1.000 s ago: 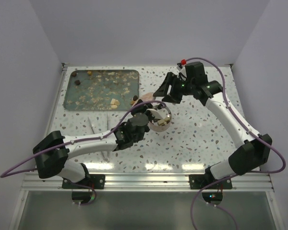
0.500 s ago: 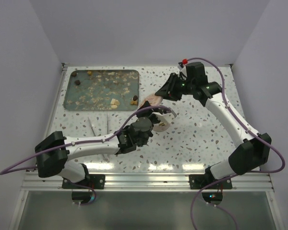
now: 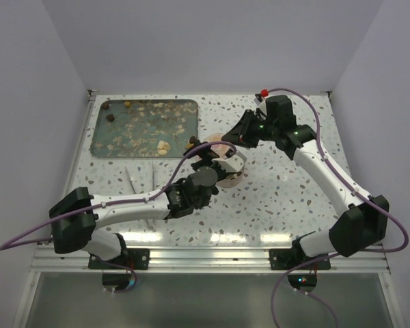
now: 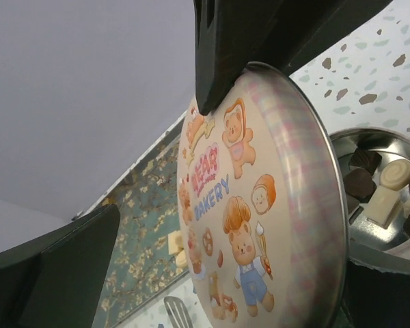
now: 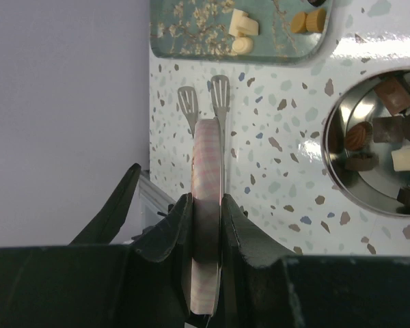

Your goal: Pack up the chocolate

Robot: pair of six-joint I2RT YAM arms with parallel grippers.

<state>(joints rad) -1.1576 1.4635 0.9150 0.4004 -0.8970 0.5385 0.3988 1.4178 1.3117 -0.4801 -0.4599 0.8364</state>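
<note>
From the top camera, the crossed arms hide most of the round tin point(image 3: 232, 176), and its contents cannot be made out. The lid point(image 3: 217, 144) above it is only a pale sliver, and we cannot tell there how either set of fingers stands.

The wrist cameras fill this in. The right wrist view shows the right fingers point(image 5: 167, 232) clenched on the rim of the lid point(image 5: 206, 157), which is seen edge-on and upright, its lower part cut off by the fingers. Its printed face is hidden here. The left wrist view shows that face point(image 4: 260, 205), with cartoon bears and lettering, and one black right finger pressing its top edge.

The left fingers point(image 4: 55, 273) are released and spread wide, grasping nothing. They show only as dark shapes at the bottom corners, with the lid between them.

The chocolate point(image 5: 369, 130) lies mostly in the open tin point(image 5: 342, 179), dark and cream lumps together. The frame edge cuts off part of the tin in both wrist views.

A few lumps point(image 5: 242, 24) rest on the green tray point(image 5: 191, 41), whose far end is out of frame. Two small slotted spatulas point(image 5: 220, 92) lie on the speckled desk point(image 5: 287, 198) just beside the tray, faint from above.
</note>
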